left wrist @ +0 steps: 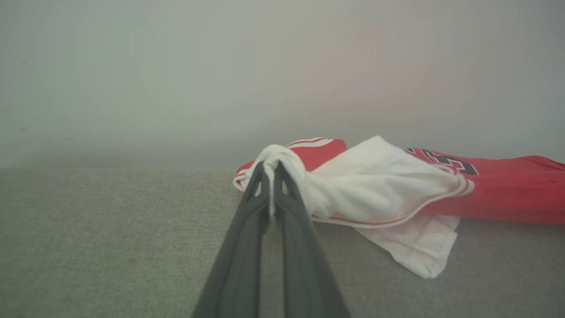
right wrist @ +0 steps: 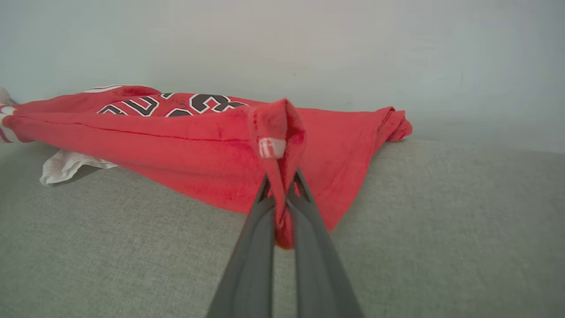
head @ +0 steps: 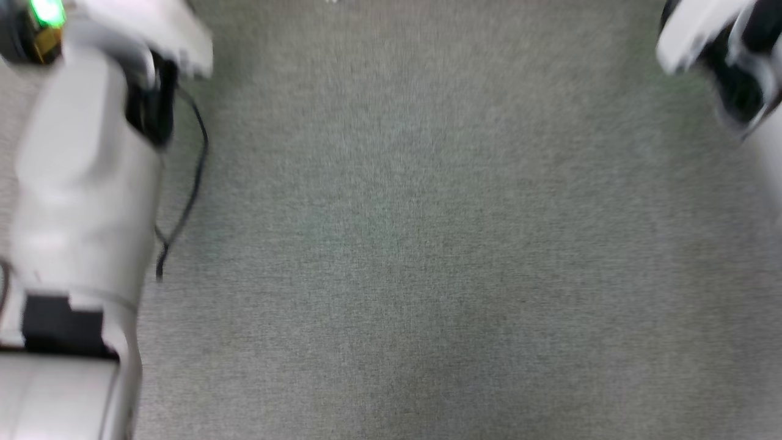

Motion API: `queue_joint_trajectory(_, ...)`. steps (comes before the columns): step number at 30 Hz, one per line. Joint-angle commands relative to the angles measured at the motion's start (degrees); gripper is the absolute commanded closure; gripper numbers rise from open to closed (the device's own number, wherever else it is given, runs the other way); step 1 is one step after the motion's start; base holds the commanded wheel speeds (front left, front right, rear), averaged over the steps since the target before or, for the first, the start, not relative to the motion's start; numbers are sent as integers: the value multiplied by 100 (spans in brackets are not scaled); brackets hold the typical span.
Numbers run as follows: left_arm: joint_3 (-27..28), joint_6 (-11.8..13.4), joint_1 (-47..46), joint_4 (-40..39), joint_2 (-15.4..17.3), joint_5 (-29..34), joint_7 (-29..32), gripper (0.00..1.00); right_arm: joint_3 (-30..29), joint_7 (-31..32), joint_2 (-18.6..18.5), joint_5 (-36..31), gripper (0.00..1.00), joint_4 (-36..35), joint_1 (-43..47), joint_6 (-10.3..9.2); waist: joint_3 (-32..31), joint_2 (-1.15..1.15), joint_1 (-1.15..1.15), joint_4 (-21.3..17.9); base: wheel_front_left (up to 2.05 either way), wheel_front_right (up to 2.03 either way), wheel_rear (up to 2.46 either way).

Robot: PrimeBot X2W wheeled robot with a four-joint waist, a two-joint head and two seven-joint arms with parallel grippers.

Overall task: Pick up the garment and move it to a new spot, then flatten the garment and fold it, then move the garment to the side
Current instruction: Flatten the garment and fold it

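Left gripper (left wrist: pixel 270 172) pinches the garment (left wrist: pixel 507 198) by its white sleeve (left wrist: pixel 375 185) | right gripper (right wrist: pixel 283 185) clamps the red hem (right wrist: pixel 278 128) | you hold both ends, likely to spread it flat.

Black lettering (right wrist: pixel 207 102) on garment (right wrist: pixel 176 145): unreadable.

Left of the left fingers (left wrist: pixel 240 256) the surface (left wrist: pixel 88 243) lies open; the shirt (left wrist: pixel 507 198) blocks their right. Right of the right fingers (right wrist: pixel 251 265), part of the shirt, then open surface.
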Motion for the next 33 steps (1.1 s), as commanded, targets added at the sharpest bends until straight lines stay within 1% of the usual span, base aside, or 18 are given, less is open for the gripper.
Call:
queue_joint_trajectory(1, 50, -19, 456, -26, 23, -137, -41, 100, 115, -85, -67, 156, 100, -68, 460, -4, -624, 0, 0, -10, 0, 0, 0)
queue_joint_trajectory(4, 126, -25, 1288, -143, 95, -321, -57, 100, 308, -219, -145, 369, 100, -195, 1131, -4, -1116, 0, 0, -4, 0, 0, 0)
queue_joint_trajectory(9, 344, -20, 2679, -685, 166, -519, -61, 100, 521, -366, -324, 637, 100, -489, 2141, -6, -1846, 0, 0, 9, 0, 0, 0)
queue_joint_trajectory(16, 523, 278, 4606, -1774, 370, -555, -17, 100, 643, -532, -544, 831, 100, -1090, 3397, -8, -2663, 0, 0, -69, 0, 0, 0)
queue_joint_trajectory(21, 654, 664, 5950, -2953, 497, -680, 358, 100, 536, -571, -742, 857, 100, -1584, 4270, -8, -3039, 0, 0, -63, 0, 0, 0)
queue_joint_trajectory(26, 789, 1198, 7208, -4481, 553, -763, 855, 100, 254, -415, -889, 761, 100, -2069, 5110, -9, -3244, 0, 0, -51, 0, 0, 0)
queue_joint_trajectory(29, 826, 1503, 7840, -5371, 571, -770, 1156, 100, -15, -316, -985, 661, 100, -2385, 5559, -9, -3313, 0, 0, -46, 0, 0, 0)
queue_joint_trajectory(33, 846, 1836, 8436, -6279, 627, -728, 1532, 100, -428, -88, -947, 480, 100, -2806, 6139, -9, -3317, 0, 0, -35, 0, 0, 0)
